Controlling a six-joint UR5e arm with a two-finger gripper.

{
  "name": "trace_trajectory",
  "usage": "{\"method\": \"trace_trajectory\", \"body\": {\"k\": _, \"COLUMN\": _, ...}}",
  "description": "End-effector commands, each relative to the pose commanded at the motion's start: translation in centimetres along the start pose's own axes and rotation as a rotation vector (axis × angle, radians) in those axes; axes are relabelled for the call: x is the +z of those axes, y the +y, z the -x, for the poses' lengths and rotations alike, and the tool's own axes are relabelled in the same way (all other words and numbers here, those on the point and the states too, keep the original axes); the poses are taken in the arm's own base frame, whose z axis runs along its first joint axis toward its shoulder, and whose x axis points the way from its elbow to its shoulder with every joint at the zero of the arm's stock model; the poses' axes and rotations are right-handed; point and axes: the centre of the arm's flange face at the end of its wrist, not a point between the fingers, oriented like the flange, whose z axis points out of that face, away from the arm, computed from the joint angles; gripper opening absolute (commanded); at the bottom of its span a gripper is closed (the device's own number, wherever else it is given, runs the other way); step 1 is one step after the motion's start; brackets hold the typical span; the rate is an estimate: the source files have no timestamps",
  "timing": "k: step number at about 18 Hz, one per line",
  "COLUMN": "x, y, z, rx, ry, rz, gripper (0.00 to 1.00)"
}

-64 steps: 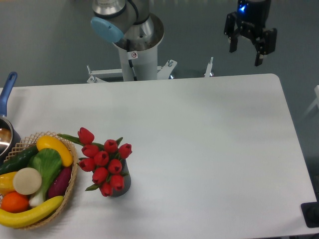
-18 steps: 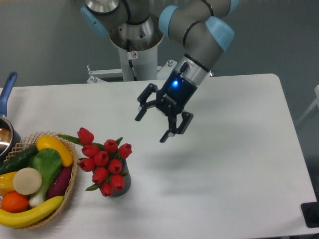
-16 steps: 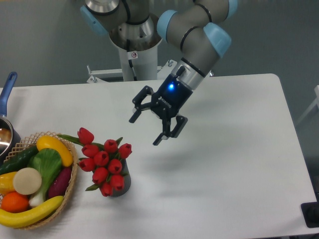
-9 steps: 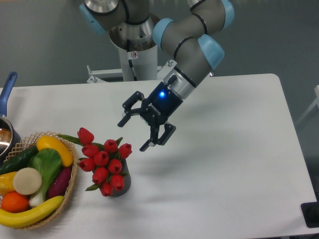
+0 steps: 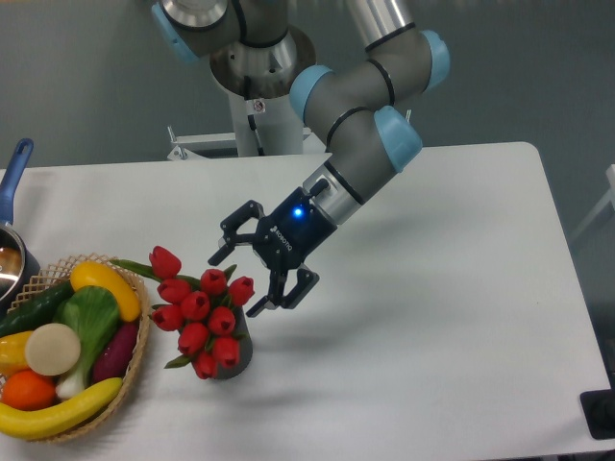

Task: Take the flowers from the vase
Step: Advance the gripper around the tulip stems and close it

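Progress: none of the pick was done yet. The bunch of red tulip buds with green leaves [image 5: 200, 319] sat in the short dark grey ribbed cylindrical vase [image 5: 236, 353], which stood on the white table [image 5: 432, 288] near its front-left, just beside the woven basket of vegetables and fruit [image 5: 67, 351]. Only a sliver of the vase showed under the buds.

The black two-finger gripper with the blue light [image 5: 240, 285] hung at the upper-right edge of the bunch, tilted down-left toward it. Jaws were spread, nothing between them. One finger sat above the top buds, the other just right of the rightmost bud; contact couldn't be confirmed from this one view, and its height above the buds couldn't be judged either.

Left to do, as I read it: get the fingers around the bunch or the stems below the buds, pinch, lift straight out of the vase.

Room for moving:
- Right of the vase: bare tabletop all the way to the right edge, wide open for approach and retreat.
- Left: basket rim nearly touching the outer buds, a green leaf tip reaching over it. Tight side, poor for a finger.
- Front: vase near the front table edge, little margin there.
- Far left: blue-handled metal pot [image 5: 12, 230] at the table edge, well apart from the bunch.
- Behind: the robot's grey pedestal [image 5: 261, 106] past the rear edge, clear of the work.
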Motion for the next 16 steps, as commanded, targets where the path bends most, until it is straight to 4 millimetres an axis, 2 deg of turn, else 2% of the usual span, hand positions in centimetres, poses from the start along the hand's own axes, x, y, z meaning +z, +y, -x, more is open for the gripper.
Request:
{"method": "trace_trajectory", "body": {"k": 6, "x": 2.4, "y": -0.1, "z": 0.0, "rx": 0.024, "ry": 0.032, "rz": 0.001, "gripper": 1.00}}
{"method": "trace_trajectory", "body": {"k": 13, "x": 2.7, "y": 0.1, "z": 0.3, "rx": 0.022, "ry": 0.036, "rz": 0.002, "gripper": 1.00}}
{"method": "trace_trajectory", "body": {"k": 14, "x": 2.7, "y": 0.0, "z": 0.3, "rx": 0.025, "ry": 0.035, "rz": 0.001, "gripper": 0.99}}
{"method": "trace_trajectory", "body": {"k": 16, "x": 2.6, "y": -0.1, "z": 0.3, "rx": 0.029, "ry": 0.033, "rz": 0.001, "gripper": 0.88}}
